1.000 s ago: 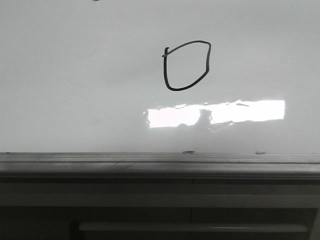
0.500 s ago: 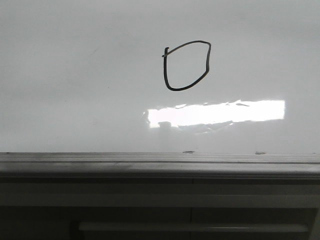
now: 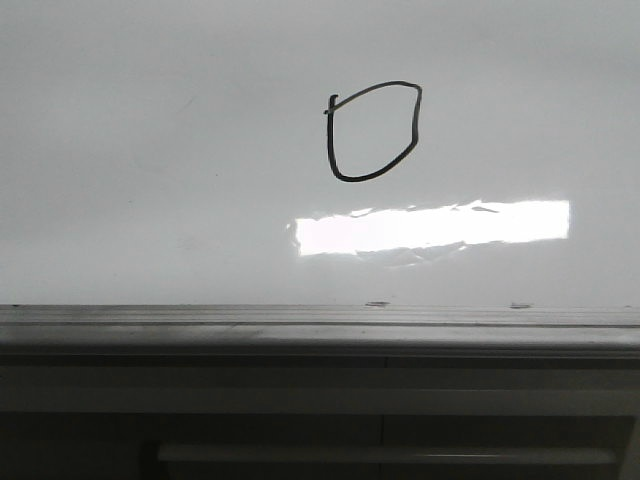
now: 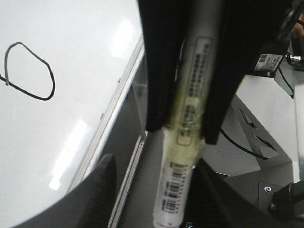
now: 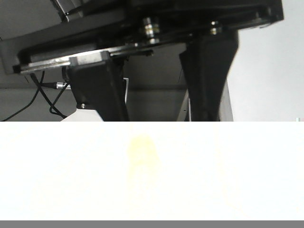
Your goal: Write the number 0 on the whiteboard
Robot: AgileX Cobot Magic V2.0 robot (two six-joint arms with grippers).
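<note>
Black fingers (image 4: 164,66) of the left gripper (image 4: 183,135) clench a marker (image 4: 183,156) off the whiteboard (image 3: 150,200). Whether the right gripper (image 5: 156,95) is clenched, I cannot tell. Upper centre of the front view, the number 0 (image 3: 372,131) looks complete; a swinging marker could smear it.

A lab: cabled robot frame (image 4: 266,118) beside a whiteboard (image 3: 150,200).

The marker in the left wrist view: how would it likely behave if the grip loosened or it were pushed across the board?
The marker looks like a stiff, round plastic barrel, so it would probably roll if laid flat. It seems light for its size and would likely slip downward if the left gripper eased off. The whiteboard is glossy, so the marker would probably slide easily when pushed.
</note>
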